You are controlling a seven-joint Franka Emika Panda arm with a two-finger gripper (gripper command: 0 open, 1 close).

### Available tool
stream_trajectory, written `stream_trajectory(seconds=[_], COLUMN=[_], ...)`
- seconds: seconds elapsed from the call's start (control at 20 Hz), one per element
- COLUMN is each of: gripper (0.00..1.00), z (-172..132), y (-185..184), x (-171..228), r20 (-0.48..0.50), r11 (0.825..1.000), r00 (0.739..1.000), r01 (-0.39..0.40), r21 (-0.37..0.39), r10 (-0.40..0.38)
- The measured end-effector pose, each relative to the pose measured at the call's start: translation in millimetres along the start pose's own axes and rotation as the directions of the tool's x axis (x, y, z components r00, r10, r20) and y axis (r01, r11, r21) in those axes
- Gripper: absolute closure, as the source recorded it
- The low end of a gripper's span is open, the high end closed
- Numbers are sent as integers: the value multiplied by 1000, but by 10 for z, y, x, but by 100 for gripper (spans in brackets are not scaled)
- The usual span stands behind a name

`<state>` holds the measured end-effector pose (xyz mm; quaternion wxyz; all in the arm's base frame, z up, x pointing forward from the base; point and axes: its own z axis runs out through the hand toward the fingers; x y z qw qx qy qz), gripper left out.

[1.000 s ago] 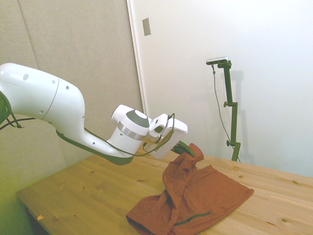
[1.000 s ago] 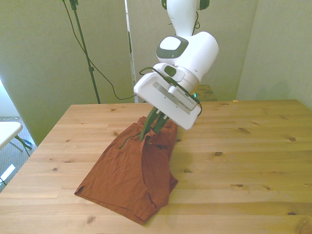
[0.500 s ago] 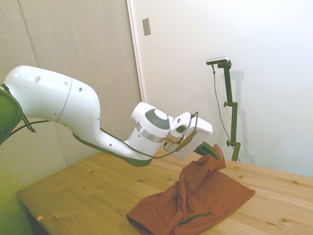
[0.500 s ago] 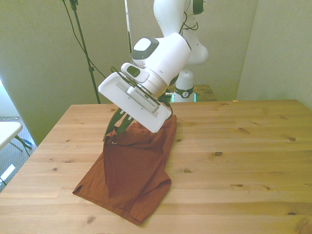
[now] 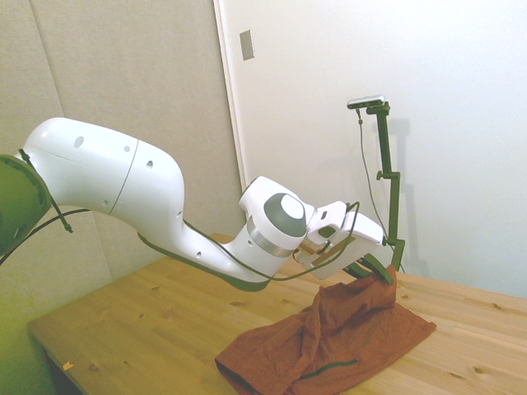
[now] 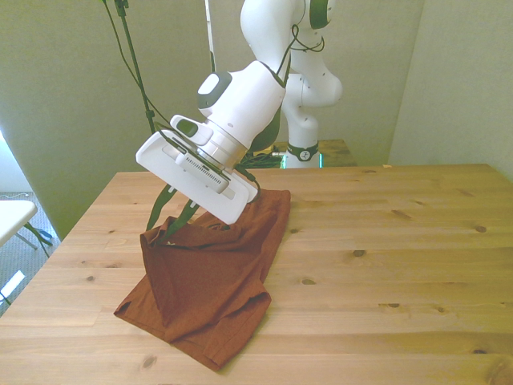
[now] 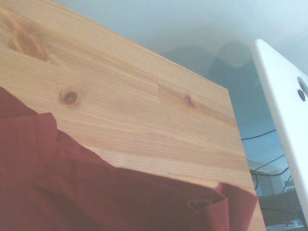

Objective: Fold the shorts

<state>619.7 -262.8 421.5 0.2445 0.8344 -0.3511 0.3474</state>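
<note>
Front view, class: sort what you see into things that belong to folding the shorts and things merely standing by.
Belonging to the job:
- the shorts, one edge lifted
- the pincer, parting at that edge

Merely there:
- the wooden table
- the white chair edge beside the table

One pair of shorts (image 6: 210,281), one wooden table (image 6: 385,257) and one white robot arm (image 5: 123,193) in view

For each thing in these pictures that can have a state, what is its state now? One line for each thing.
shorts: wrinkled, partly folded, one edge lifted off the table, the rest lying on it.
gripper: jaws parting at the lifted edge of the shorts, tilted, above the table.
wooden table: bears the shorts near the front view's left.
</note>
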Motion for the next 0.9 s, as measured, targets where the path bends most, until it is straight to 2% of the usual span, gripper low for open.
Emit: stream_trajectory(seconds=[0.15, 0.25, 0.35, 0.45, 0.55, 0.65, 0.85, 0.9], gripper=[0, 0, 0, 0, 0, 0, 0, 0], z=[3, -74, -300, -719, -1179, -1542, -2014, -2151], y=[84, 105, 109, 112, 162, 200, 123, 107], x=[92, 128, 119, 94, 20, -153, -793, -971], r20=[27, 88, 194, 316, 441, 553, 741, 767], r11=[1000, 999, 998, 996, 995, 996, 998, 997], r00=[999, 996, 981, 948, 897, 833, 671, 639], r01=[-21, -24, -36, -55, -70, -72, -27, -6], r21=[3, 28, 50, 70, 69, 53, 61, 79], r10=[21, 21, 26, 30, 33, 31, -27, -56])
